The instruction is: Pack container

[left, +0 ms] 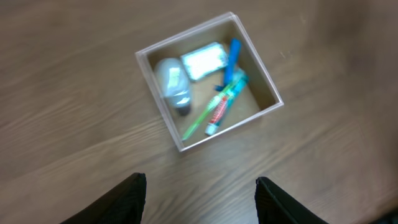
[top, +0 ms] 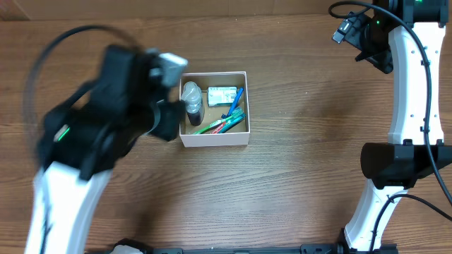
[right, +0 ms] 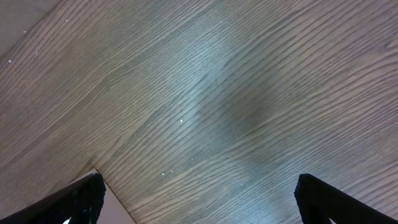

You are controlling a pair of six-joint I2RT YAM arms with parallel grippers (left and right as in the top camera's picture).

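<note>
Low in the left wrist view, the left hand [left: 200,202] is released and holds nothing. Beyond it, at upper centre, the container [left: 155,93] (square white card, brown floor) sits on the wood-grain surface [left: 74,124]. Inside are a clear-capped spray bottle [left: 174,87], a white-green packet [left: 204,61], a green toothbrush [left: 198,123] and a tube [left: 222,107], all print too blurred to read. The right hand [right: 199,202] is likewise spread.

1. The left arm [top: 106,120] is blurred overhead; the container [top: 214,138] is partly hidden by it along its left wall.
2. The white packet [left: 203,60], perhaps soap, cannot be read.
3. Left fingers [left: 124,202] and right fingers [right: 81,199] are cropped below.
</note>
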